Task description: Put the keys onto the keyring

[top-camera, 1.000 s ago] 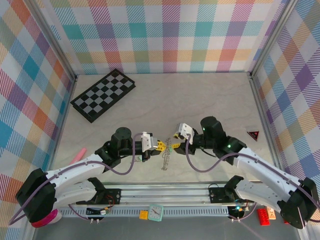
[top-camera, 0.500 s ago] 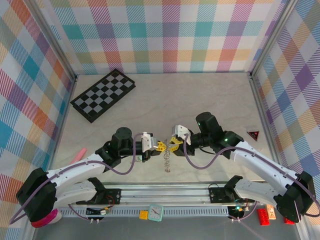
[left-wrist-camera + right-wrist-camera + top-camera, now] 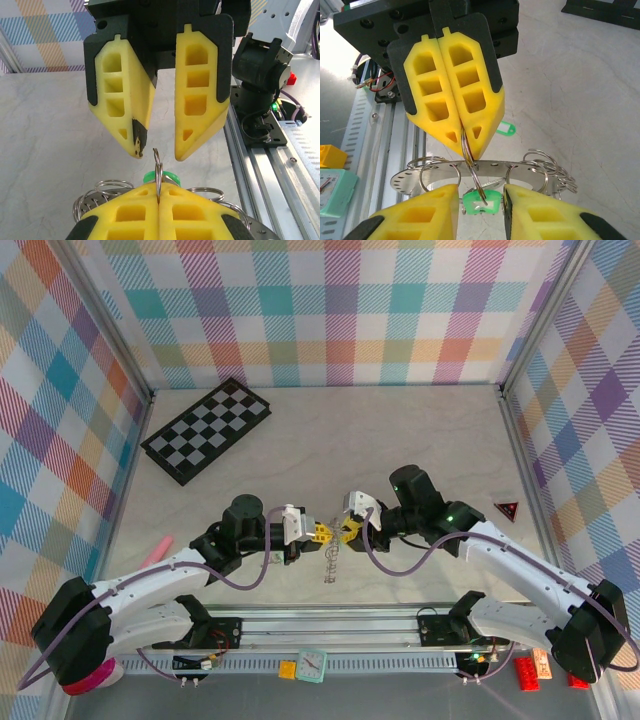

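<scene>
Pale marbled tabletop [image 3: 400,440], plaid-patterned walls [image 3: 330,310]. Left gripper [image 3: 465,147]: yellow hollow-celled jaws pressed fully together, pinching a thin wire loop of the keyring [image 3: 490,164], a flat perforated grey band hung with split rings, between both grippers near the front centre. Right gripper [image 3: 159,152]: jaws partly apart, straddling a green-tagged key [image 3: 481,204]; contact unclear.

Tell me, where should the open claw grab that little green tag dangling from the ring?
Probably by its two side edges, coming straight in opposite the left gripper. The green tag hangs free, face toward the right wrist camera, under the small ring that the left gripper pinches, and the open right gripper straddles it.
</scene>
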Robot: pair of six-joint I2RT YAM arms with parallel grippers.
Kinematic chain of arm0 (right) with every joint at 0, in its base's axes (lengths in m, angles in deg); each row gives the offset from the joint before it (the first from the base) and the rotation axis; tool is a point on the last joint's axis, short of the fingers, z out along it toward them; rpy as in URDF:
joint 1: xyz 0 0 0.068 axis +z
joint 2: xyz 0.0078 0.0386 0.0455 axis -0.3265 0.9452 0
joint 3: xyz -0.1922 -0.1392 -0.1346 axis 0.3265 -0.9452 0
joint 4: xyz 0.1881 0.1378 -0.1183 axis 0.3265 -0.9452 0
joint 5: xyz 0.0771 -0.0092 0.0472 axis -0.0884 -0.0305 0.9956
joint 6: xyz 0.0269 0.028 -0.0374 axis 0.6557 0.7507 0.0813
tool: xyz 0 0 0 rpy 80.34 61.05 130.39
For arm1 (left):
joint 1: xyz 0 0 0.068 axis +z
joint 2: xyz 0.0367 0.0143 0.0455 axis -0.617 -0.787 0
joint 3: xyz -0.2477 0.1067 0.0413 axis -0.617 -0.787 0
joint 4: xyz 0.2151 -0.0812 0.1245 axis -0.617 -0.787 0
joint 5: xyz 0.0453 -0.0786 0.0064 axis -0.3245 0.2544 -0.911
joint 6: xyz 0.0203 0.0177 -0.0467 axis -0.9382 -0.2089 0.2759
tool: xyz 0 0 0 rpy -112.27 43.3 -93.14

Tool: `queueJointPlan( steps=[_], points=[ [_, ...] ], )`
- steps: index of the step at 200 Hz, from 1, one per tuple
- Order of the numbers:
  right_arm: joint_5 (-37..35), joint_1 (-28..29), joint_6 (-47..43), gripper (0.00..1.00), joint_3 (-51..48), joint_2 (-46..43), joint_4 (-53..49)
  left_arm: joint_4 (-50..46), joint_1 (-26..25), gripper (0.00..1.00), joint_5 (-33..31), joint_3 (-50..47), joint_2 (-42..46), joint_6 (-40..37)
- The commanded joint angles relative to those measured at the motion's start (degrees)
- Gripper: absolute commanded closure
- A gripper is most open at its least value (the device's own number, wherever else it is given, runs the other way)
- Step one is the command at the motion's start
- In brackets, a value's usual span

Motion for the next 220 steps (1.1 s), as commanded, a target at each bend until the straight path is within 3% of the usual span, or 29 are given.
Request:
queueJointPlan(
  steps=[1, 47, 93, 138, 188, 196, 206, 220],
  points=[
    [0.08, 0.12, -0.44, 0.68, 1.17, 0.22, 0.86, 1.14, -0.35, 1.0, 2.53, 1.23, 1.44, 0.28],
    [0.95, 0.14, -0.53, 0.65, 1.99, 1.43, 1.1, 1.23, -0.38, 1.0, 2.71, 1.27, 1.54, 0.31],
    [3.33, 0.19, -0.52, 0.87, 2.14, 1.29, 0.79, 1.14, -0.37, 1.0, 2.22, 0.97, 2.08, 0.22],
    [-2.5, 0.09, 0.19, 1.0, 1.01, 2.41, 0.77, 3.48, -0.4, 1.0, 1.91, 0.41, 3.38, 0.61],
    [1.28, 0.2, 1.83, 1.0, 1.52, 4.26, 0.63, 7.17, -0.34, 1.0, 1.67, -0.6, 4.27, 1.18],
    [1.39, 0.14, 1.85, 0.94, 1.38, 3.48, 1.07, 7.37, -0.39, 1.0, 1.57, -0.83, 4.24, 1.18],
    [1.14, 0.21, 2.02, 0.79, 0.78, 2.15, 1.99, 7.54, -0.32, 1.0, 1.32, -1.12, 4.29, 1.18],
    [0.95, 0.22, 2.08, 0.71, -0.34, -0.07, 3.41, 8.19, -0.39, 1.0, 1.18, -1.7, 4.11, 1.43]
  ],
)
